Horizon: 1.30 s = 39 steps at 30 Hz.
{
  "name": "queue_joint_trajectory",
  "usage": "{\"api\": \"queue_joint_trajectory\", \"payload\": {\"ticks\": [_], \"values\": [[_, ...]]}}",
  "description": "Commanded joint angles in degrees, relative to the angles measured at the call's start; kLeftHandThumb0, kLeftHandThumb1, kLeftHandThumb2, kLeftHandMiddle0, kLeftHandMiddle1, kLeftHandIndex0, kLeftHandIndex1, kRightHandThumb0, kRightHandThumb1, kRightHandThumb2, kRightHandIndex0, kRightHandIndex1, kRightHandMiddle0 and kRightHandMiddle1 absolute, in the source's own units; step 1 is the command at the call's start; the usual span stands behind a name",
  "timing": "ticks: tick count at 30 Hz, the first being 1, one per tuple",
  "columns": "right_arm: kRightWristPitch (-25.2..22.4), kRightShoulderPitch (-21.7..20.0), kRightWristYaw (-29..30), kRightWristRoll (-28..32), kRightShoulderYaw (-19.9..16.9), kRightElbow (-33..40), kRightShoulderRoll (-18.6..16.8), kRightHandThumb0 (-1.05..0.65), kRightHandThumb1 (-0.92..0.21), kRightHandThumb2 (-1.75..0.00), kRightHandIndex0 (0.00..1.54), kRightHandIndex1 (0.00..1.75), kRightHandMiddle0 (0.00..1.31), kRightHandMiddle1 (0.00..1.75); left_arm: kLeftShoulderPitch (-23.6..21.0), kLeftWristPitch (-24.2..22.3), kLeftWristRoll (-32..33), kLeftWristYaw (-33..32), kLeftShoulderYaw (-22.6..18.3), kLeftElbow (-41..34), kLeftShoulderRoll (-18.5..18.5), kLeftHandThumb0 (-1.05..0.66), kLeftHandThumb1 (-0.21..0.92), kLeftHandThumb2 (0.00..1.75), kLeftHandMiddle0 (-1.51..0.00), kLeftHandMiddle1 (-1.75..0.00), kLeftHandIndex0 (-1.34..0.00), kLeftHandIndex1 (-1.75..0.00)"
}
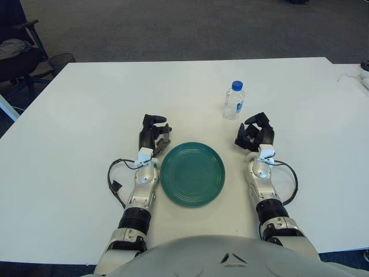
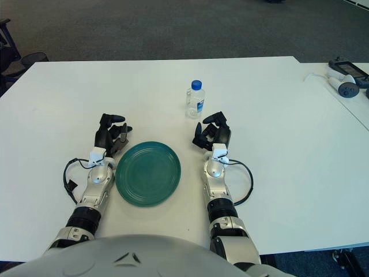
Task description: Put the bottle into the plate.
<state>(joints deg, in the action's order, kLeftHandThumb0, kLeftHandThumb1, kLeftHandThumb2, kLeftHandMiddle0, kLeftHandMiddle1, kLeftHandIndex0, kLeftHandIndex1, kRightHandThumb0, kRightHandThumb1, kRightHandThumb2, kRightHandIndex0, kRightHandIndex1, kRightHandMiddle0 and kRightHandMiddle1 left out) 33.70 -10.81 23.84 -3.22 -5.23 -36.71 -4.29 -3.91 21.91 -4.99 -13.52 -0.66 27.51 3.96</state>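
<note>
White desk (image 1: 86, 109) fills the view, grey carpet behind it and a dark office chair (image 1: 17, 49) off at the far left corner. Front and centre lies the green plate (image 1: 192, 173), flat on the desk with nothing in it. Beyond it and a bit to the right stands the bottle (image 1: 233, 101), upright, clear with a blue cap, well short of the plate and untouched. The right robot hand (image 1: 254, 133) sits just right of the plate's far edge, near the bottle on its near side but apart from it; its dark fingers (image 2: 203, 131) are curled loosely and grasp nothing. Over on the other side, the left robot hand (image 1: 154, 134) shows just beside the plate's left rim, fingers relaxed and pointing away from the body, holding nothing either. A black cable (image 1: 115, 176) loops out from the left wrist, another from the right. At the far right edge of the desk lie a couple of small devices (image 2: 345, 78).
</note>
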Motion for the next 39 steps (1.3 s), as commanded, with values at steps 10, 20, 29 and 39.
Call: {"api": "queue_joint_trajectory", "payload": {"ticks": [10, 20, 29, 39], "values": [[0.21, 1.16, -2.39, 6.86, -6.26, -4.64, -1.97, -0.47, -0.31, -1.31, 1.09, 1.75, 0.61, 1.75, 4.5, -2.3, 0.22, 0.35, -1.1, 2.92, -1.02, -0.37, 0.76, 0.75, -0.62, -1.16, -0.29, -1.75], [2.6, 0.38, 1.18, 7.17, -9.83, -5.27, -3.55, -0.48, -0.3, -1.33, 1.11, 1.75, 0.62, 1.75, 4.86, -3.19, -0.52, -0.09, -1.02, 2.07, -1.22, -0.37, 0.75, 0.77, -0.62, -1.17, -0.3, -1.75], [3.78, 0.42, 1.59, 6.41, -10.65, -7.28, -2.73, -0.47, -0.32, -1.3, 1.01, 1.75, 0.6, 1.75, 4.94, -3.4, -0.52, 0.03, -1.14, 1.89, -1.35, -0.37, 0.74, 0.77, -0.63, -1.17, -0.3, -1.75], [-0.02, 2.56, -1.09, 0.81, -5.85, -5.56, -0.39, -0.08, -0.6, -0.95, 0.46, 1.69, 0.25, 1.74, 4.92, -3.43, 0.04, 0.19, -1.35, 1.88, -0.95, -0.37, 0.74, 0.78, -0.63, -1.17, -0.3, -1.75]]}}
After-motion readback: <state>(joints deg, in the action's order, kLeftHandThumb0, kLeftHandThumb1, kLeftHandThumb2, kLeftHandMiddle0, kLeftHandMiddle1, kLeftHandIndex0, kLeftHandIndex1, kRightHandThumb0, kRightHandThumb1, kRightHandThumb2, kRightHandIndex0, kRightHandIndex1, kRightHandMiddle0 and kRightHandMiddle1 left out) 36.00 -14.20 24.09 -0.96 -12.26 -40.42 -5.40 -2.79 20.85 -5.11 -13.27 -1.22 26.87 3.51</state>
